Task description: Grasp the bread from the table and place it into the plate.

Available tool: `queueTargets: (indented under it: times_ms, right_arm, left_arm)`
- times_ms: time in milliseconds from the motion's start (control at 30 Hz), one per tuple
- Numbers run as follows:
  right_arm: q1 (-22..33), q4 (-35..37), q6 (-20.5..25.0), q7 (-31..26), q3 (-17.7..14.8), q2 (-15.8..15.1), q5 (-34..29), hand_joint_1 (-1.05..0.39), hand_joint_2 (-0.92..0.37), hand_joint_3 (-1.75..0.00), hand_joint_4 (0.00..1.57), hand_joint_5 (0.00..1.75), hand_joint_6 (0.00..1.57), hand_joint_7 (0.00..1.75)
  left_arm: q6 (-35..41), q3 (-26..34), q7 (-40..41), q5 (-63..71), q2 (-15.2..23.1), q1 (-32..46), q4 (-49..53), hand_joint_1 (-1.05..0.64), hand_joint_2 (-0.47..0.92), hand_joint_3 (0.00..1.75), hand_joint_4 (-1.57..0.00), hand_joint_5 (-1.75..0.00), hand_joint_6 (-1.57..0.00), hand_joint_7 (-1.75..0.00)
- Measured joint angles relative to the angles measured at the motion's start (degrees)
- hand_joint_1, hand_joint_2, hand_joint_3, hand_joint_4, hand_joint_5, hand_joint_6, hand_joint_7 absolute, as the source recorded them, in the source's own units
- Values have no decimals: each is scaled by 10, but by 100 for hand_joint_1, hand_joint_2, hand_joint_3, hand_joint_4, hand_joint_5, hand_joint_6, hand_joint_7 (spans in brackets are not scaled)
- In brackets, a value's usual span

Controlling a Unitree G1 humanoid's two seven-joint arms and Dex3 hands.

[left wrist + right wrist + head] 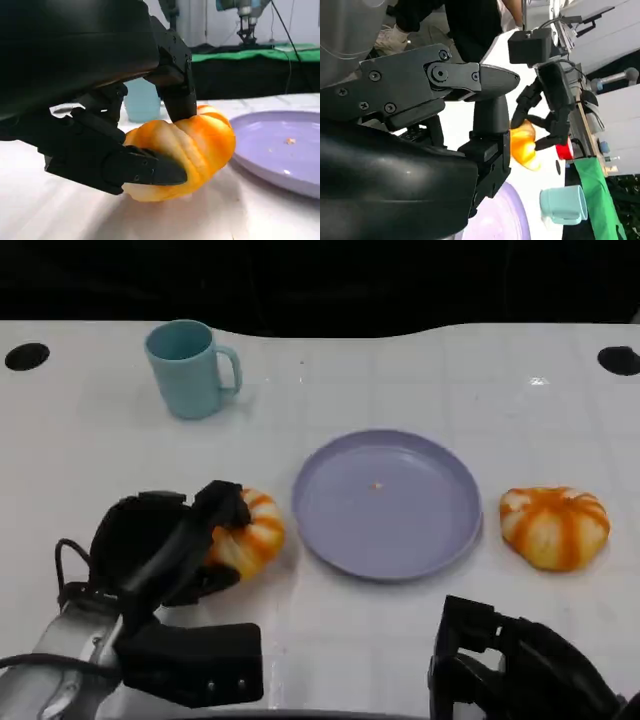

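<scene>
The left hand (175, 545), lower left, clamps its fingers (145, 170) on a bun (250, 532) beside the plate (388, 504). The right hand (520, 665), lower right; finger state unclear.

Head camera looks down over the table (420, 370); both wrist cameras (close, low) share the plate (388, 502).

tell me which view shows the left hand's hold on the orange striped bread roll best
The left wrist view: black fingers clasp the orange striped bread roll above and below, up close. The head view shows the left hand covering the roll's side; the right wrist view shows it small and distant.
</scene>
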Motion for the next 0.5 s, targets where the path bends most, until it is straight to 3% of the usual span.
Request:
queueTargets:
  times_ms: [133, 233, 267, 300, 367, 467, 500]
  right_arm:
    - [0, 0, 0, 1, -1, 0, 0, -48, -92, -41, 60, 175, 45, 168]
    - [1, 0, 0, 1, -1, 0, 0, -48, -92, -41, 60, 175, 44, 169]
    - [1, 0, 0, 1, -1, 0, 0, -48, -92, -41, 60, 175, 44, 169]
    - [1, 0, 0, 1, -1, 0, 0, -48, -92, -41, 60, 175, 44, 169]
    - [1, 0, 0, 1, -1, 0, 0, -49, -92, -41, 61, 175, 44, 169]
    - [1, 0, 1, 1, -1, 0, 0, -49, -92, -41, 61, 175, 44, 169]
    - [1, 0, 1, 1, -1, 0, 0, -49, -92, -41, 61, 175, 44, 169]
  left_arm:
    - [3, 9, 19, 0, -2, 10, -18, -31, 88, 32, -74, -175, -49, -174]
    - [9, 10, 23, 1, -10, 12, -36, -31, 89, 24, -75, -175, -62, -149]
    - [7, 11, 28, 1, -11, 12, -42, -31, 89, 23, -75, -175, -63, -147]
    - [5, 11, 33, 0, -13, 12, -45, -31, 89, 24, -76, -175, -61, -155]
    - [-2, 12, 38, 0, -17, 9, -44, -29, 87, 29, -77, -175, -56, -169]
    - [-26, 11, 47, -3, -34, -12, -35, -29, 76, 50, -78, -175, -54, -174]
    - [-32, 11, 47, -6, -38, -21, -33, -29, 70, 64, -80, -175, -64, -158]
